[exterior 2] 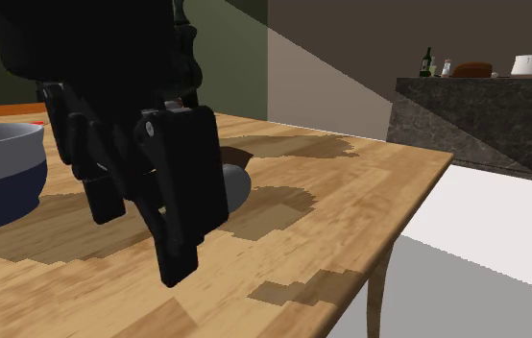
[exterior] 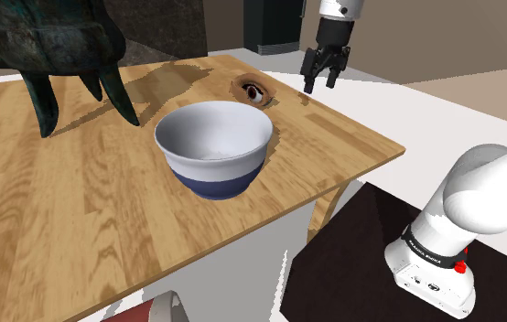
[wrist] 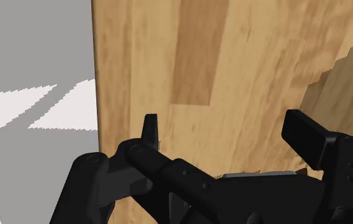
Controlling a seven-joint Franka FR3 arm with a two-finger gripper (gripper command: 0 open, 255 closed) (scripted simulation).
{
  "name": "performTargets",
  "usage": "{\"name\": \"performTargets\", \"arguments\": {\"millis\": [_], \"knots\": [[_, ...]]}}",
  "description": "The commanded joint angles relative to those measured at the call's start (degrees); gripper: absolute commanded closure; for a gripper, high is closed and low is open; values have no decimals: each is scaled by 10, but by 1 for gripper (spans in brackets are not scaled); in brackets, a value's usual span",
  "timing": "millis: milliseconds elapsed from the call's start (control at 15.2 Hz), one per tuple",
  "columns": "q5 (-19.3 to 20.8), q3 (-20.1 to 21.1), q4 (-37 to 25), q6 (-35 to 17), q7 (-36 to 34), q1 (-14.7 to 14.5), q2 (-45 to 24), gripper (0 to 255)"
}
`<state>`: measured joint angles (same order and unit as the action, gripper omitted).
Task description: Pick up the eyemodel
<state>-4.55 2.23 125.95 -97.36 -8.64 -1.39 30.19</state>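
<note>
Eyemodel lies on the wooden table near its far edge, just behind the white-and-blue bowl. The gripper hovers beside it, toward the shoulder view's right, fingers spread and empty. This looks like the approach step. Next it must shift over the eyemodel, probably the grey curve in the second exterior view, then descend.

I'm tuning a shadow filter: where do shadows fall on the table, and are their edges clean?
Shoulder view: the dark vessel throws a shadow across the table toward the eye model. Second exterior view: blocky, stair-stepped shadow patches lie under the claw. Wrist view: a jagged shadow edge crosses the wood.
</note>
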Motion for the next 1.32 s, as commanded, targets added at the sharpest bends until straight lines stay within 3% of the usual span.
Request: {"name": "performTargets", "arguments": {"millis": [0,726,1254], "knots": [[0,17,-38,-4,-33,0,-41,0],[51,82,-323,36,-201,-5,-291,0],[49,81,-254,-24,-201,-6,-282,0]]}}
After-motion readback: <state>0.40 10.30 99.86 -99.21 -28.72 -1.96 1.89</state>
